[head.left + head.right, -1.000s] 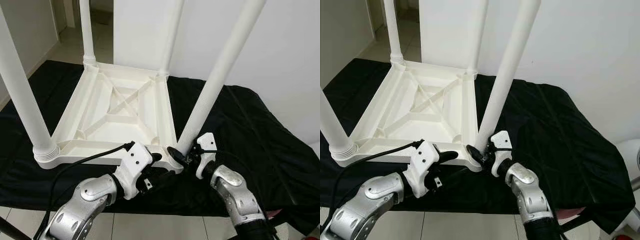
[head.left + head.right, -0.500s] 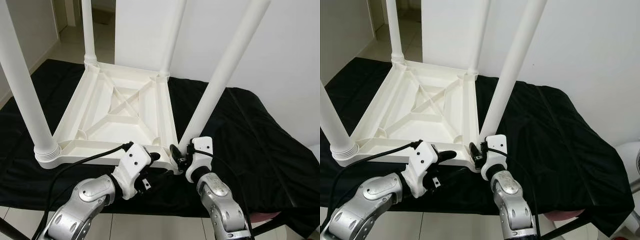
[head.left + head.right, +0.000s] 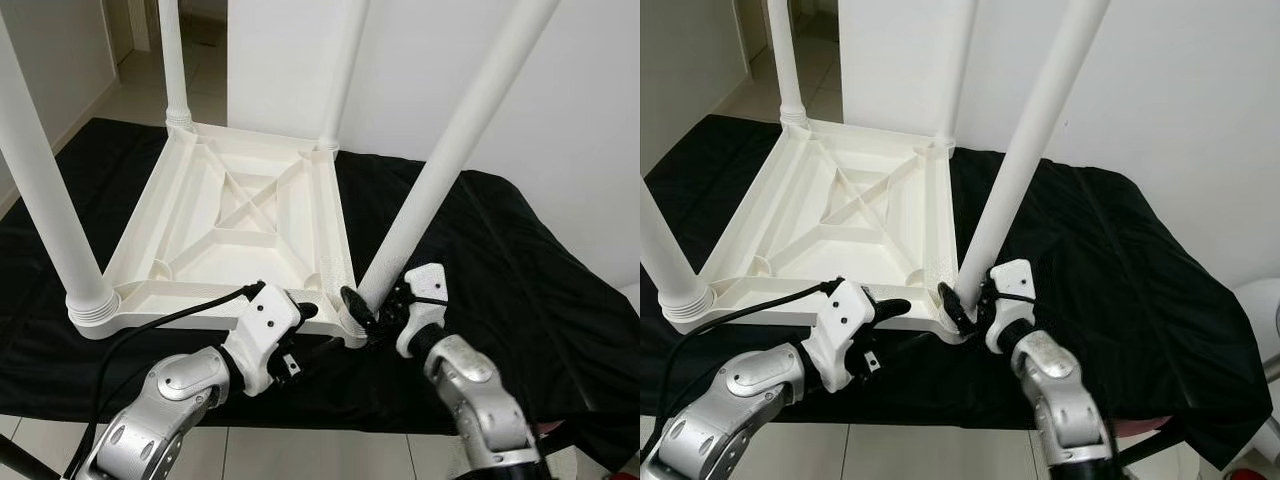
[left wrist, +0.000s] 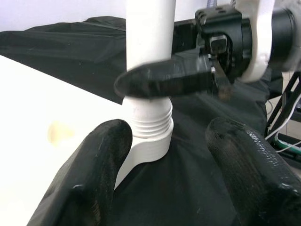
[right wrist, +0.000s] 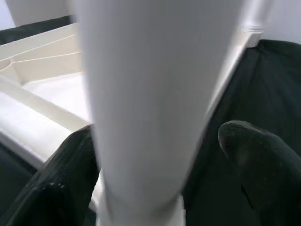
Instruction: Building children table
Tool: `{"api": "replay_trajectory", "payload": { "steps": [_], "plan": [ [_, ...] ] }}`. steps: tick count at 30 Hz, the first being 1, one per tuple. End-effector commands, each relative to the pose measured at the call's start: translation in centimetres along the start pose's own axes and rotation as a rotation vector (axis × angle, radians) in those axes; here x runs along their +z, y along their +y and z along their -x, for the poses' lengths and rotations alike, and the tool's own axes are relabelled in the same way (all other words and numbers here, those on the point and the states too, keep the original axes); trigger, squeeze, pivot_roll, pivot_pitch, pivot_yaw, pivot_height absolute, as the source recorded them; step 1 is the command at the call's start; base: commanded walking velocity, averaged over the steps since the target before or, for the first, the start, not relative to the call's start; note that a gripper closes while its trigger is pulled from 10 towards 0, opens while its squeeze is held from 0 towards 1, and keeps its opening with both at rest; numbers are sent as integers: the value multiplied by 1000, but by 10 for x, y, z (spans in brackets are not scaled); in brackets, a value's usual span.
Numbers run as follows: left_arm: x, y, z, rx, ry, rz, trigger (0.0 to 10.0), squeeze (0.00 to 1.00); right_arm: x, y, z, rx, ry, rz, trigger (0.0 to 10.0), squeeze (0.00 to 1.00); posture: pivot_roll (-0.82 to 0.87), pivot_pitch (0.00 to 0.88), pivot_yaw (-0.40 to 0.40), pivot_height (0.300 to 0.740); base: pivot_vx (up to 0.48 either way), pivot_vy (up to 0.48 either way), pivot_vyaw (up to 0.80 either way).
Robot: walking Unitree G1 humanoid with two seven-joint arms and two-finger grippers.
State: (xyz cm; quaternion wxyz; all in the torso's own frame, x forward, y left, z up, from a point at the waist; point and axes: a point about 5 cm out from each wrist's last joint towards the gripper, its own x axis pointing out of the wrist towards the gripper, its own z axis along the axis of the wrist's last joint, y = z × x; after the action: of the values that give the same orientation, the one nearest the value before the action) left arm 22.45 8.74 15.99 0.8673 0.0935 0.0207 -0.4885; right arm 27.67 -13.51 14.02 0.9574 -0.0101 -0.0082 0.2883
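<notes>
The upturned white table (image 3: pixel 235 215) lies on the black-covered surface (image 3: pixel 520 270). At its 5 o'clock corner, the right gripper (image 3: pixel 372 312) is open around the leg (image 3: pixel 440 170); the left gripper (image 3: pixel 312 322) waits spread beside. Probably light, stiff, slippery plastic; grip low.

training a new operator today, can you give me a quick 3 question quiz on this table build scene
1. True or false: the white tabletop lies upside down on the black cloth.
2. Which gripper is at the base of the near-right leg? A) left B) right
3. How many legs stand up from the tabletop?

Key:
1. True.
2. B: the right gripper has its fingers on either side of the leg; the left gripper is open beside the corner socket.
3. Four.
</notes>
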Motion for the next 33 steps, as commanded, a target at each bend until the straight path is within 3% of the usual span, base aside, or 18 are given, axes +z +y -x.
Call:
{"api": "replay_trajectory", "payload": {
  "steps": [1,6,10,14,15,16,17,19,20,27,32,33],
  "plan": [
    [1,1,-1,-4,-4,-13,10000,0,1,-8,2,68,-9,23,10000,0,30,0,-115,740,0,0,0],
    [2,0,0,-15,0,-17,10000,0,-3,-14,-6,268,20,89,10000,0,35,0,-101,740,0,0,0],
    [2,0,0,-19,1,-18,10000,0,-4,-14,-8,312,30,97,10000,0,35,0,-101,740,0,0,0],
    [3,0,1,-25,2,-19,10000,0,-9,-17,-21,387,58,136,10000,0,49,0,-94,740,0,0,0],
    [3,0,1,-26,3,-18,10000,0,-11,-17,-24,415,65,137,8667,0,49,0,-94,740,0,0,0],
    [3,0,1,-26,3,-18,10000,0,-11,-17,-24,415,65,137,8667,0,49,0,-94,740,0,0,0],
    [4,0,1,-26,3,-20,10000,0,-13,-17,-25,435,70,141,1333,0,55,0,-91,740,0,0,0],
    [4,0,1,-26,3,-21,10000,0,-14,-17,-27,446,73,143,1333,0,58,0,-92,740,0,0,0],
    [4,0,2,-26,3,-21,10000,0,-15,-16,-27,459,76,139,0,0,59,0,-92,740,0,0,0],
    [5,1,2,-20,1,-24,10000,0,-25,-14,-21,478,102,116,0,0,64,0,-102,740,0,0,0],
    [5,1,1,-15,-1,-21,10000,0,-22,-15,-20,423,74,86,0,0,61,0,-109,740,0,0,0],
    [5,0,1,-14,-2,-20,10000,0,-22,-16,-22,371,71,99,10000,0,59,0,-109,740,0,0,0]
  ]
}}
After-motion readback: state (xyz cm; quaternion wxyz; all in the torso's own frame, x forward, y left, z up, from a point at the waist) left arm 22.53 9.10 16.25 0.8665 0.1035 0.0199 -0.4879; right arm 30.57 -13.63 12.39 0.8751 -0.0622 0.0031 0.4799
